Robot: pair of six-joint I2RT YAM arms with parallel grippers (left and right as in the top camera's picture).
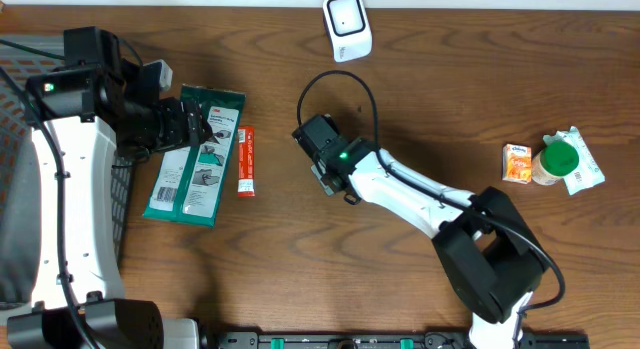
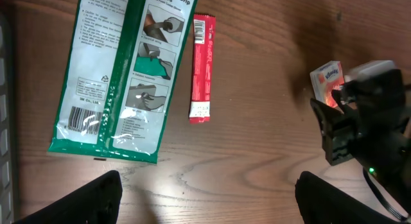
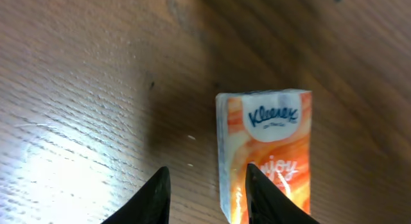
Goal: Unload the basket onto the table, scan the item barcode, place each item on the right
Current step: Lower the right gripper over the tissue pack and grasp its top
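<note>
- The right gripper (image 3: 207, 176) hangs over a Kleenex tissue pack (image 3: 264, 140) near the middle of the wooden table (image 1: 450, 79). Its jaws are set to a narrow gap, with bare wood showing between them.
- In the right wrist view, the left-hand finger stands clear of the pack and the other finger (image 3: 273, 208) overlaps its orange face. Whether that finger touches the pack cannot be told, and the pack is not clamped between the two.
- From overhead, the gripper's body hides the pack; the left wrist view shows it at the gripper's tip.
- The white scanner (image 1: 347, 27) stands at the table's far edge, well apart from the pack.
- The left gripper (image 2: 209, 179) is spread wide and empty, at the upper end of a green glove packet (image 2: 115, 70). A red stick sachet (image 2: 202, 67) lies just beside the packet.
- Far to the right, a second tissue pack (image 1: 518, 162) lies beside a green-capped bottle (image 1: 558, 159).
</note>
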